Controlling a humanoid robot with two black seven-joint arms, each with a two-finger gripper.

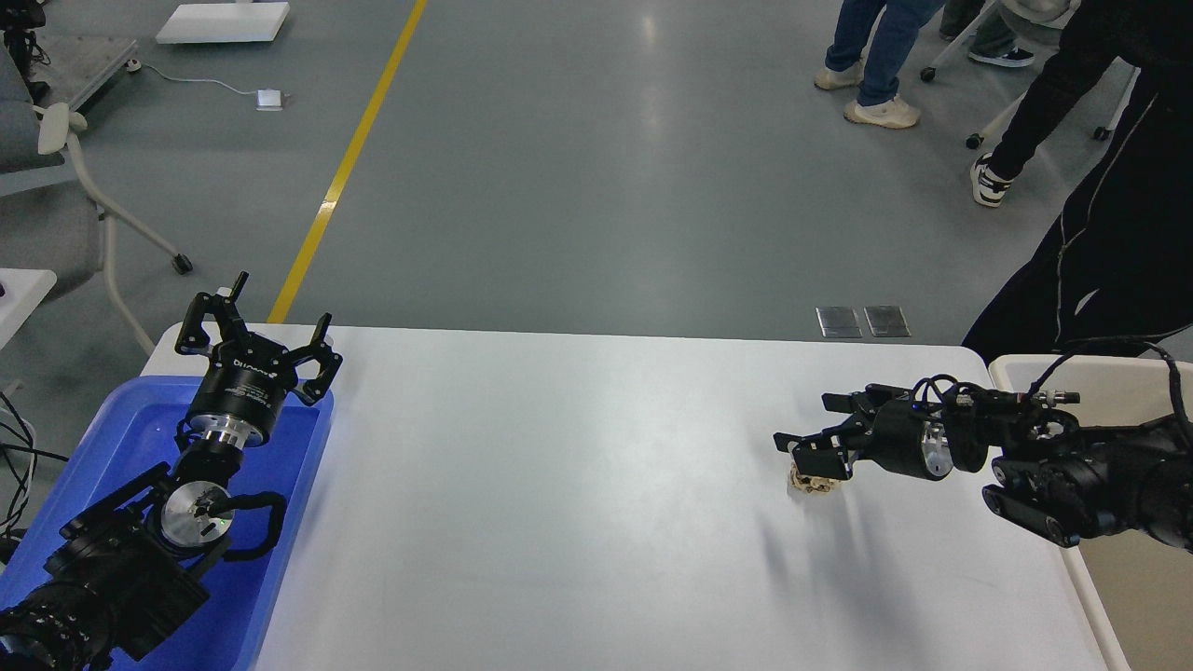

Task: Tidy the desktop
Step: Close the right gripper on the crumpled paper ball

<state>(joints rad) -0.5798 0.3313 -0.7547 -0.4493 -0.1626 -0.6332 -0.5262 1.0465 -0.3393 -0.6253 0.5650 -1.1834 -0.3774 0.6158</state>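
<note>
The white desktop (578, 503) fills the middle of the head view. A small crumpled tan object (813, 483) lies on it at the right. My right gripper (807, 424) reaches in from the right with its fingers spread. Its lower finger (818, 458) hangs right over the tan object; I cannot tell if they touch. My left gripper (261, 328) is open and empty. It is held above the far right corner of the blue tray (308, 466) at the left.
A beige-white rimmed bin (1072, 373) stands at the desktop's right edge, under my right arm. A person in black stands just beyond the far right corner. A chair stands on the floor at the far left.
</note>
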